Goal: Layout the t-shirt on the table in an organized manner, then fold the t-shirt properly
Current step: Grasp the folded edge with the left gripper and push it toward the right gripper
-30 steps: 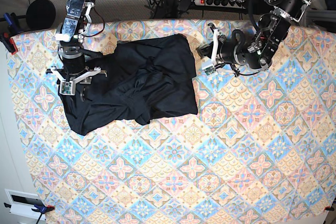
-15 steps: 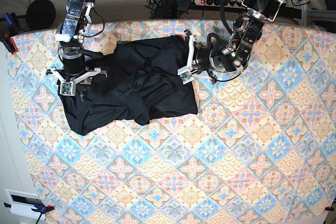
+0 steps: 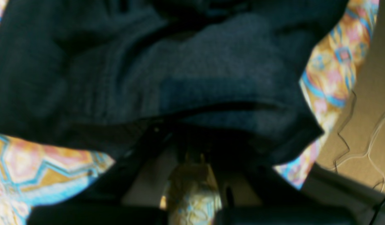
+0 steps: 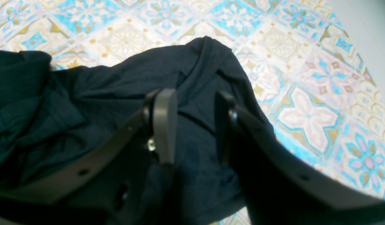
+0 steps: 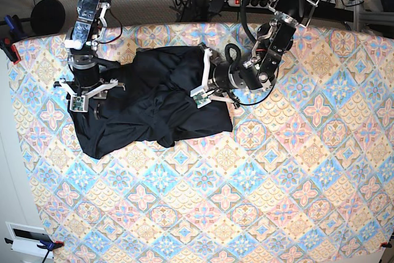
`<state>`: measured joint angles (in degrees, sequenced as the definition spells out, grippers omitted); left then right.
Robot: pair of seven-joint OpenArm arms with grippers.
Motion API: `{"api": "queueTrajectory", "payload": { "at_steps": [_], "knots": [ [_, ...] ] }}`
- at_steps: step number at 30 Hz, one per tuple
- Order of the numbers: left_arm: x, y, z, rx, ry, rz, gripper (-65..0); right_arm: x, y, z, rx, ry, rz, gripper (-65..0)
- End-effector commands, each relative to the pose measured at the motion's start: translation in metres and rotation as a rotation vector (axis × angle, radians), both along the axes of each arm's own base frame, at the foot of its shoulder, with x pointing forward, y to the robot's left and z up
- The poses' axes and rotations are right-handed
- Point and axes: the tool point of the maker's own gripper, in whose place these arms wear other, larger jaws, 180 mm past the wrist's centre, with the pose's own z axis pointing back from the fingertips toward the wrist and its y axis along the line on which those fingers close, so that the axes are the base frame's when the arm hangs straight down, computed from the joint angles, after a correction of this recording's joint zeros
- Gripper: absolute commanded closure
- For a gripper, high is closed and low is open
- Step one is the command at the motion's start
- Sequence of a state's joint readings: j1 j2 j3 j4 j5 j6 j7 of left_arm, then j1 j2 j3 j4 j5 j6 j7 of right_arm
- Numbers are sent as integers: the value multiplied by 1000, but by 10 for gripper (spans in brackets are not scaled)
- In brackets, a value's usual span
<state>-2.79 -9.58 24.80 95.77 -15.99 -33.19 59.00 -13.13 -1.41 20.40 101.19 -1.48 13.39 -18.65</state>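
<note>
The black t-shirt (image 5: pixel 154 106) lies crumpled at the back left of the patterned table (image 5: pixel 246 183). My right gripper (image 5: pixel 86 98) stands over the shirt's left part. In the right wrist view its fingers (image 4: pixel 164 125) are apart, with shirt fabric (image 4: pixel 86 103) under and between them (image 4: pixel 194 125). My left gripper (image 5: pixel 202 76) lies low over the shirt's right edge, its jaws spread wide. The left wrist view is blurred and filled with black fabric (image 3: pixel 211 62) close to the camera, with table cloth (image 3: pixel 23 168) at the sides. Its fingertips do not show there.
A power strip (image 5: pixel 258 1) and cables lie behind the table's back edge. A black round object (image 5: pixel 48 15) and a clamp (image 5: pixel 9 44) are at the back left. A white box (image 5: pixel 28 238) sits off the front left corner.
My left arm has swung left from the bare cloth onto the shirt's right edge, and the shirt's back right corner has bunched inward. My right arm has not moved.
</note>
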Motion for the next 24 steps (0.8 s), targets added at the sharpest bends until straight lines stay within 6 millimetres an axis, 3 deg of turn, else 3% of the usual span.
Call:
{"api": "queueTrajectory", "payload": {
  "at_steps": [1,10,14,20,24],
  "knots": [
    [10,-11,18,-52,-46,-7,0,6,-2,14,-10,-53,4,-193],
    [30,-52,53,-145,-107,-23,0,2,-2,-4,7,-7,0,-193],
    [35,-64,65,-173,-125,-32,0,3,-2,-3,7,-10,1,-193],
    [35,-68,66,-173,-118,-34,0,4,-2,-3,7,-12,1,-193],
    [37,-74,52,-163,-67,-30,0,4,-2,-3,7,-12,1,-193]
  ]
}}
